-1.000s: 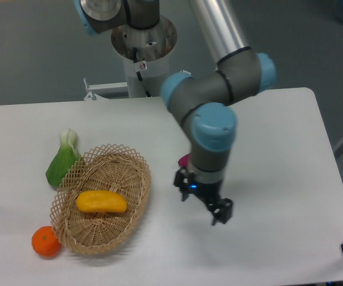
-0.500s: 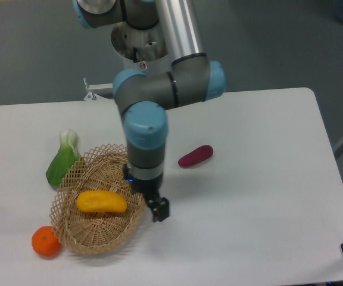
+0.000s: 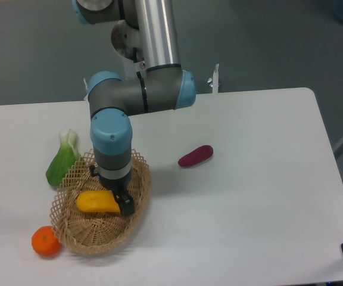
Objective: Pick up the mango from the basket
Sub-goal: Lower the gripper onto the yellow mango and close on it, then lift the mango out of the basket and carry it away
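The mango (image 3: 95,202) is a yellow-orange oval lying in the middle of the tan wicker basket (image 3: 76,235) at the table's left front. My gripper (image 3: 119,201) hangs over the basket at the mango's right end, pointing down. One dark finger (image 3: 126,205) shows just right of the mango and overlaps its end. The other finger is hidden behind the wrist. The jaws are open, but I cannot tell whether they touch the mango.
A small round orange (image 3: 45,242) lies on the table at the basket's front left. A green bok choy (image 3: 61,161) lies behind the basket on the left. A purple oblong vegetable (image 3: 195,155) lies to the basket's right.
The arm has swung left from the table's middle to over the basket. The gripper has come from beside the basket's right rim to the mango's right end. The mango has not moved.
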You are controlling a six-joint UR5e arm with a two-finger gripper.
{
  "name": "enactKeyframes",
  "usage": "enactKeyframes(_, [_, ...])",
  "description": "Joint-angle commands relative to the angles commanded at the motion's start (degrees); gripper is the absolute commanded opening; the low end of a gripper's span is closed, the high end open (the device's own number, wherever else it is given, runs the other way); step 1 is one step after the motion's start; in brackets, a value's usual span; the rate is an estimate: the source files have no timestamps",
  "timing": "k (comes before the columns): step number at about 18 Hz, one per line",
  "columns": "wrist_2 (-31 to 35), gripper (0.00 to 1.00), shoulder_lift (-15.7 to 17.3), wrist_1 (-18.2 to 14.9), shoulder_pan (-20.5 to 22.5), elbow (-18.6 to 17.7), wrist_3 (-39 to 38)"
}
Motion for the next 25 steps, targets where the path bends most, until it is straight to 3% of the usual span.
enactKeyframes(9, [0.0,0.98,-3.1,0.1,-1.1,0.5,0.0])
enactKeyframes(11, [0.0,0.86,-3.3,0.1,-1.1,0.5,0.0])
enactKeyframes(15, [-0.2,0.45,-2.8,0.0,-1.1,0.7,-0.1])
enactKeyframes(17, [-0.3,0.30,-2.5,0.0,-1.1,0.7,-0.1])
enactKeyframes(19, [-0.3,0.25,-1.9,-0.2,-0.9,0.8,-0.1])
enactKeyframes(25, [-2.8,0.25,1.5,-0.4,1.0,0.9,-0.8])
